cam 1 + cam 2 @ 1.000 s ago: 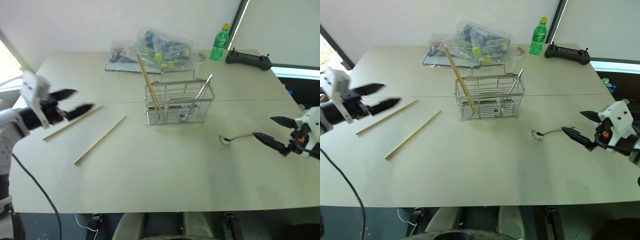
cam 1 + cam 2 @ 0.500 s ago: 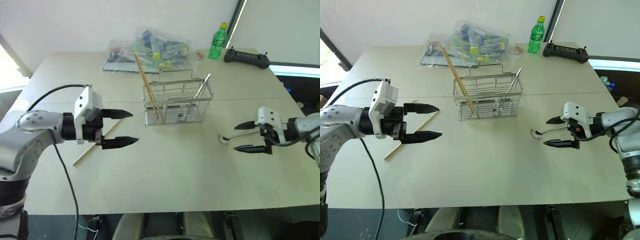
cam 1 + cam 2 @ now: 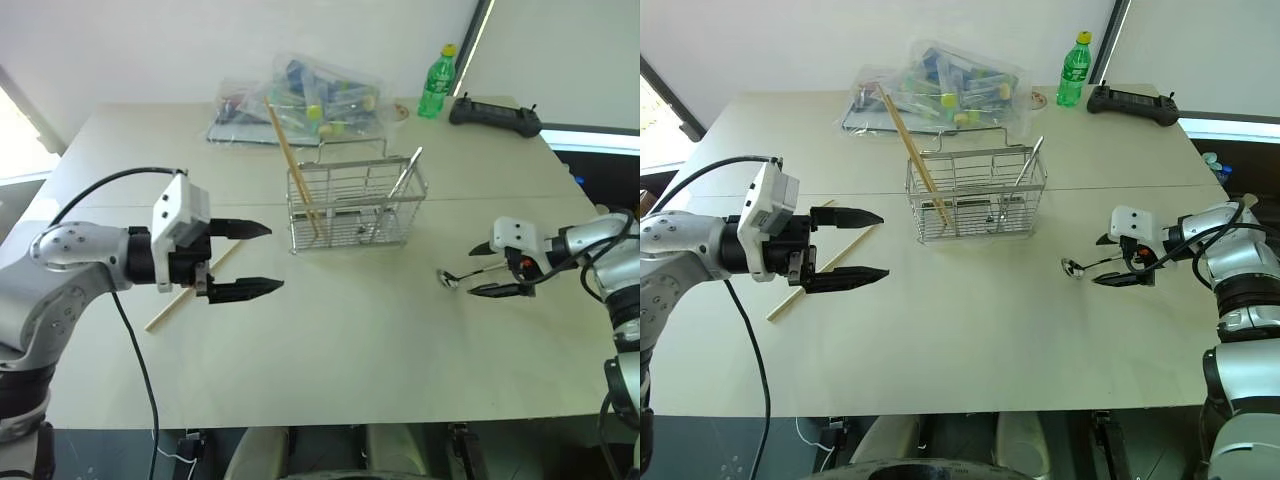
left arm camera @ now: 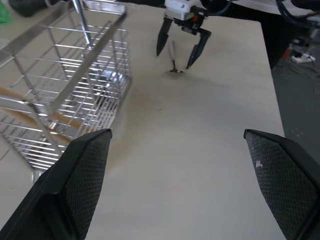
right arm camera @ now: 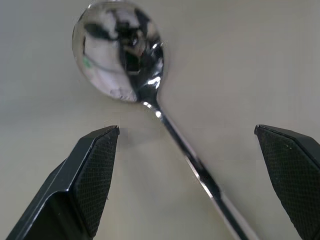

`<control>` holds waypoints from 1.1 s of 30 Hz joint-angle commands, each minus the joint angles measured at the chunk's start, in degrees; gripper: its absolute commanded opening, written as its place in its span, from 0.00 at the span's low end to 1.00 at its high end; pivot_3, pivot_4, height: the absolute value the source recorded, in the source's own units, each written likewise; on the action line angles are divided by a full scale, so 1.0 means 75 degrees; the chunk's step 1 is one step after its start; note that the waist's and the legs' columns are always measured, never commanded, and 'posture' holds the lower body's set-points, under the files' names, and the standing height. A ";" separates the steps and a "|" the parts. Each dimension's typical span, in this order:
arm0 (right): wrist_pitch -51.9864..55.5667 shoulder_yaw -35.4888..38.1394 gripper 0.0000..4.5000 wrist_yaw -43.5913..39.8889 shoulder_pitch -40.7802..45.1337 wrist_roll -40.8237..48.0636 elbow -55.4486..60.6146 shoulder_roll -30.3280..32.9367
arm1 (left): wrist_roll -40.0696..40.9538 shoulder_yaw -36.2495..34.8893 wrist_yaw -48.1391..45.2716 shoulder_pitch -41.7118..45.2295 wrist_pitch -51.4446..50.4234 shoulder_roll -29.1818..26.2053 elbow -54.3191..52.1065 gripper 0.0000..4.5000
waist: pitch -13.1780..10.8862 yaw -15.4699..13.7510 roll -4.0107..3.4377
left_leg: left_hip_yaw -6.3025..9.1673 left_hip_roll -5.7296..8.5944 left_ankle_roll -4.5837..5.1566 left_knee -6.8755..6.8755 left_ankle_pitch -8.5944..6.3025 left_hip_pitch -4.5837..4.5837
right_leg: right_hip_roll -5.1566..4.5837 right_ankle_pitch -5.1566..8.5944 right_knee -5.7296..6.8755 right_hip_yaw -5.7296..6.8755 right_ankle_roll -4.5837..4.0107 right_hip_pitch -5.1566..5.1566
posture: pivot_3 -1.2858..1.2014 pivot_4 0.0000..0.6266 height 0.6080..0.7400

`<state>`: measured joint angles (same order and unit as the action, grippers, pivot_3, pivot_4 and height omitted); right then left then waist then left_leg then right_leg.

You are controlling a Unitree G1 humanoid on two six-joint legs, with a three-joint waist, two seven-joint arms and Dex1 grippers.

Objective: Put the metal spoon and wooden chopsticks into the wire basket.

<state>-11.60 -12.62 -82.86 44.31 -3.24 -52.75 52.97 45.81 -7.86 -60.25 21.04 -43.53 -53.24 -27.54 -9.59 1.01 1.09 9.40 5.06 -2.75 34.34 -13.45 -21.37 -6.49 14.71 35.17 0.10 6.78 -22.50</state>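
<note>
A: Status on the wire basket?

B: Two wooden chopsticks already stand in it, leaning out toward the bag side. A slim metal utensil leans in its far corner too; can't tell what kind.

A: What's left?

B: A metal spoon lies flat on the table, to the right of the basket and nearer us. Two more chopsticks lie left of the basket, partly hidden behind the left arm. I can't make out any others.

A: Grippers?

B: Right gripper is down at the spoon, jaws wide apart, straddling the handle. Nothing gripped yet; the wrist camera shows the spoon lying free between the fingers. Left gripper hovers left of the basket, jaws spread, empty, tips pointing toward the basket.

A: So roughly halfway?

B: My guess, yes. Spoon pickup looks next: close on the handle, lift, drop it in.

A: Any readable labels?

B: None. The green bottle behind the basket has a label, too small to read. The clear bag of colourful items and the black controller show no legible text.
</note>
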 commanded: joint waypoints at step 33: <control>0.0341 0.0235 0.04 0.0155 0.0337 -0.0264 -0.0213 -0.0283 | -0.0458 0.0482 -0.0829 0.1123 0.0451 -0.0080 0.0592 1.00 | 0.0001 0.0006 0.0001 | -0.0003 -0.0001 -0.0001 0.0063 0.0000 0.0000 | 0.0028 -0.0025 0.0009 -0.0013 -0.0007 0.0022 | 0.52 0.24 0.95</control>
<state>-8.71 -12.46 -81.78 47.15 -5.94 -55.82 50.55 42.85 -3.52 -66.17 27.96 -41.48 -53.72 -23.22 -9.59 1.05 1.10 9.38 5.05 -2.76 34.82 -13.45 -21.37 -6.27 14.52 35.23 0.00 6.73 -22.34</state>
